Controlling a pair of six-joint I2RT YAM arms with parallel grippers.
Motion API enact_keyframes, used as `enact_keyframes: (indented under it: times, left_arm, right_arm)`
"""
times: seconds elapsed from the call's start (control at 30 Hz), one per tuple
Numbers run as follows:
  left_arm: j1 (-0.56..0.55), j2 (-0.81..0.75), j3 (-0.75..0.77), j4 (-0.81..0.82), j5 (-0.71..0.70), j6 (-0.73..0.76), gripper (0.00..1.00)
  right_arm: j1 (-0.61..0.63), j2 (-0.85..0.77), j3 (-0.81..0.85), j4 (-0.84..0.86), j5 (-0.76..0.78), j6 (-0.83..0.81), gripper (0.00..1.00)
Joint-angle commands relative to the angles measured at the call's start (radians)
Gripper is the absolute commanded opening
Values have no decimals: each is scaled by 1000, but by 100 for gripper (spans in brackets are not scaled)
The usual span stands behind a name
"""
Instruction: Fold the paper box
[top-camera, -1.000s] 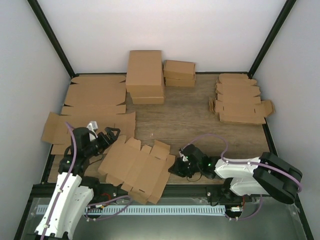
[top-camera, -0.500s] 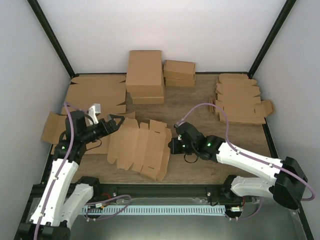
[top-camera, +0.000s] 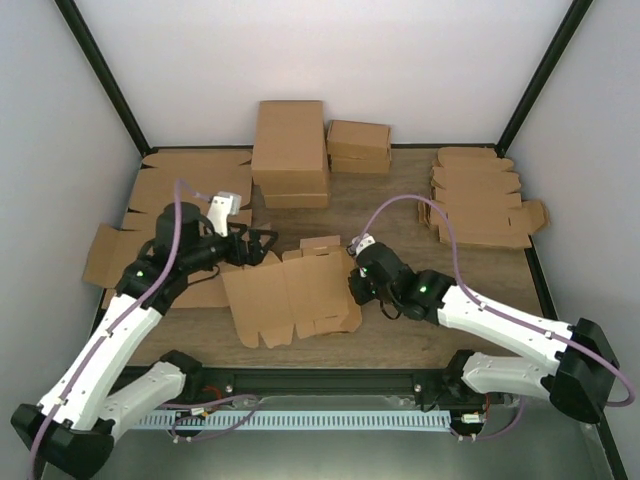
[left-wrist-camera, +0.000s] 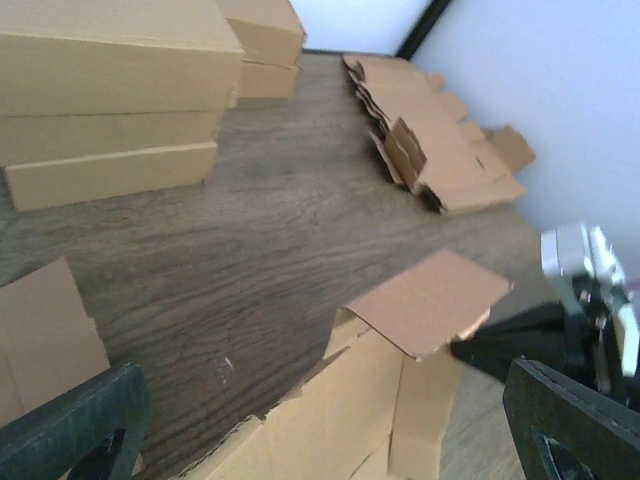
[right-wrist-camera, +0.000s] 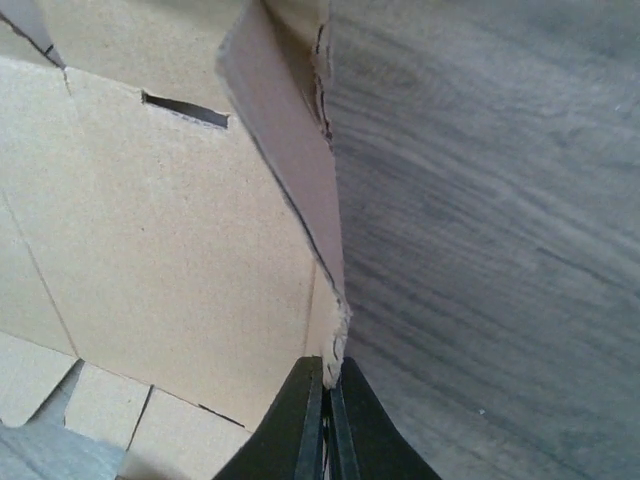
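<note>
The paper box (top-camera: 285, 290) is a flat, unfolded brown die-cut held up at its right edge, tilted above the middle of the table. One flap (left-wrist-camera: 430, 300) at its far right corner stands up. My right gripper (top-camera: 356, 285) is shut on the box's right edge. The right wrist view shows its jaws (right-wrist-camera: 327, 400) pinching a thin, frayed cardboard edge (right-wrist-camera: 335, 330). My left gripper (top-camera: 265, 245) hovers open over the box's far-left corner. Its fingers (left-wrist-camera: 70, 420) stand wide apart with nothing between them, and the box (left-wrist-camera: 340, 420) lies below.
Folded brown boxes (top-camera: 290, 150) and a smaller stack (top-camera: 358, 145) stand at the back. A pile of flat die-cuts (top-camera: 480, 200) lies at the back right. Large flat cardboard sheets (top-camera: 190, 190) cover the left side. Walls and black posts close in the table.
The right gripper has lifted the box from the near edge toward the table's middle, staying shut on its edge. The left arm has reached forward and right to the box's far-left corner.
</note>
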Motion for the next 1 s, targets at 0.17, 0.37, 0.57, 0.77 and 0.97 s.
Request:
enact_keyframes:
  times: [0.17, 0.37, 0.57, 0.77, 0.97]
  left_arm:
    - [-257, -19, -39, 97, -245, 280, 100]
    - [-301, 8, -20, 39, -604, 316, 97]
    - [-300, -136, -69, 41, -531, 261, 100]
    - [-296, -63, -43, -128, -602, 265, 100]
    - [-294, -31, -43, -63, -550, 352, 100]
  right_arm:
    - [-4, -139, -63, 165, 58, -188, 2]
    - [-5, -189, -102, 230, 80, -196, 2]
    - [-5, -171, -107, 222, 146, -176, 2]
    - [-4, -208, -133, 246, 99, -191, 2]
    - [-5, -221, -139, 241, 60, -214, 3]
